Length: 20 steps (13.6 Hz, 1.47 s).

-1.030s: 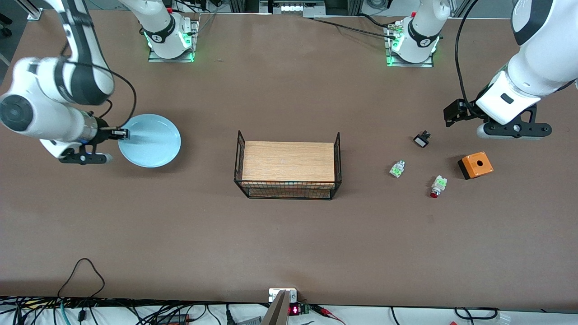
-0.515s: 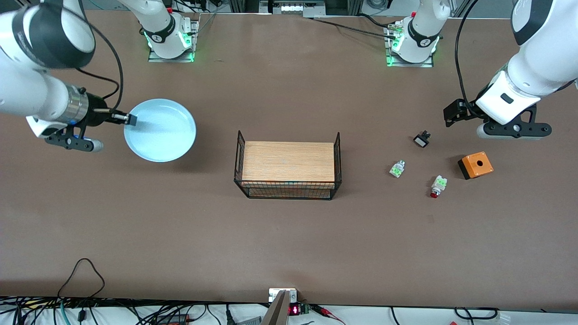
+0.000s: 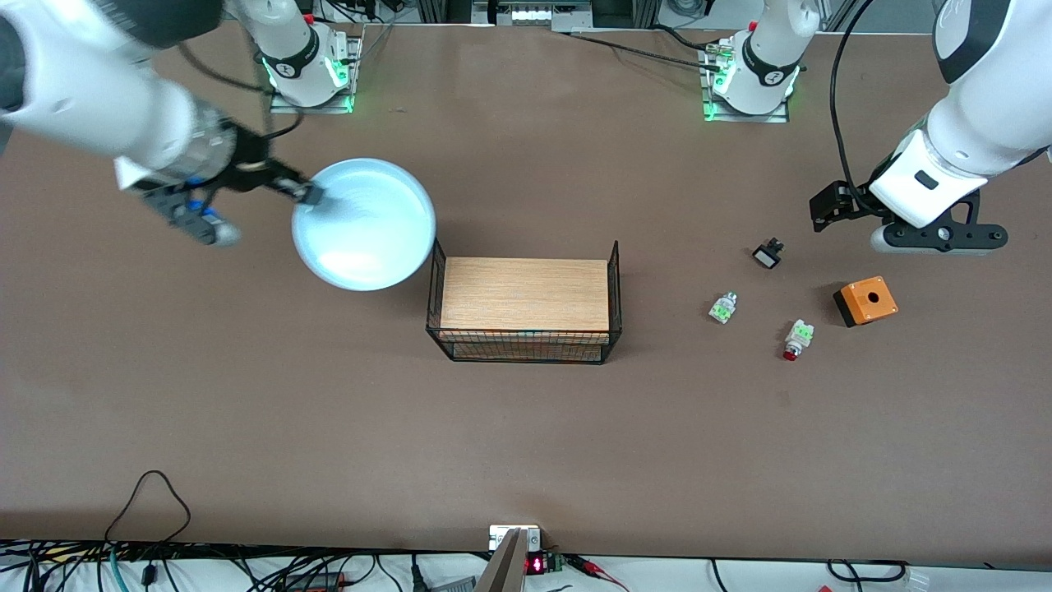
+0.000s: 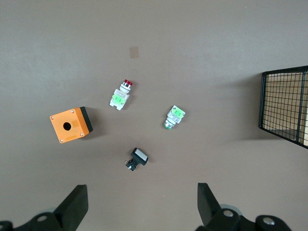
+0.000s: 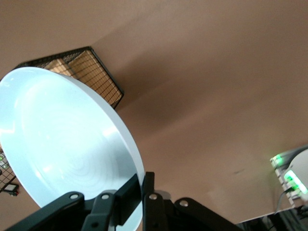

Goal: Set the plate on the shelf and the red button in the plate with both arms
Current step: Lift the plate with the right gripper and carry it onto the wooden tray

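While your right gripper (image 3: 308, 194) pinches the plate (image 3: 364, 224) by its rim at about nine o'clock, aloft beside the wire basket (image 3: 523, 302), treat it as stiff, slick and breakable from one edge. Your left gripper (image 4: 139, 204) waits spread above the small parts; the red button (image 3: 795, 339) lies on bare brown table (image 3: 526, 444) at seven o'clock from the orange box (image 3: 865, 300), light and tiny, best nipped across its whitish body.

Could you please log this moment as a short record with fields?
right gripper: shut on the rim of the round pale light-blue plate, held in the air beside the black wire basket
left gripper: jaws open, waiting over the table near the small parts
red button: tiny red-capped push-button part lying on the table, untouched
orange box with a hole: beside the red button
basket contents: wooden board
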Tool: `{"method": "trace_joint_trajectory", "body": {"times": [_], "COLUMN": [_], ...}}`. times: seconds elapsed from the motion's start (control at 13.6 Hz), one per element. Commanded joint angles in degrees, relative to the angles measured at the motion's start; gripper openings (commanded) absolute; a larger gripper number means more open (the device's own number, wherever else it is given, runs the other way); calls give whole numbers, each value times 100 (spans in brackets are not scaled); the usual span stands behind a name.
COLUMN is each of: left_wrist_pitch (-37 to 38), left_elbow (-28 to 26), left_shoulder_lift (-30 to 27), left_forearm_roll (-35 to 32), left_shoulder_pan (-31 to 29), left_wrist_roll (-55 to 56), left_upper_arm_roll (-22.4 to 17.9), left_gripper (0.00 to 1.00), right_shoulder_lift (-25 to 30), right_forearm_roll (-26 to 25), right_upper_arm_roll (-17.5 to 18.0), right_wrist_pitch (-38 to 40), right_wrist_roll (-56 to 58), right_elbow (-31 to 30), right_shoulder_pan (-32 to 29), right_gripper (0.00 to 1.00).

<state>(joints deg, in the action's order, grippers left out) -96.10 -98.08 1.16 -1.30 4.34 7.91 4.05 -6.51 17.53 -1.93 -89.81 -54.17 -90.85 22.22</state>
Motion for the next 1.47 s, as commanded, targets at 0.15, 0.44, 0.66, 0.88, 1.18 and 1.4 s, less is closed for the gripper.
{"method": "trace_joint_trajectory", "body": {"times": [0.15, 0.44, 0.66, 0.88, 1.18, 1.4], "left_wrist_pitch": [91, 91, 91, 91, 91, 91], "left_elbow": [96, 96, 96, 96, 96, 96], "left_shoulder_lift": [16, 25, 16, 16, 16, 16], "left_forearm_roll": [59, 59, 59, 59, 59, 59], "left_shoulder_pan": [-47, -47, -47, -47, -47, -47], "left_wrist_roll": [-132, -132, -132, -132, -132, -132], "left_upper_arm_roll": [8, 9, 17, 17, 26, 26], "left_gripper": [100, 100, 100, 100, 100, 100], "right_shoulder_lift": [-465, -983, -1230, -1432, -1547, -1739], "right_forearm_roll": [67, 58, 40, 5, -30, -39], "right_upper_arm_roll": [-53, -61, -62, -62, -79, -88], "right_wrist_pitch": [-817, -1407, -1792, -1961, -2110, -2391], "right_wrist_roll": [-1654, -2492, -2747, -2757, -2670, -2651], "right_elbow": [331, 507, 498, 498, 384, 375], "right_shoulder_pan": [853, 1284, 1548, 1672, 1760, 1769], "right_gripper": [0, 0, 0, 0, 0, 0]}}
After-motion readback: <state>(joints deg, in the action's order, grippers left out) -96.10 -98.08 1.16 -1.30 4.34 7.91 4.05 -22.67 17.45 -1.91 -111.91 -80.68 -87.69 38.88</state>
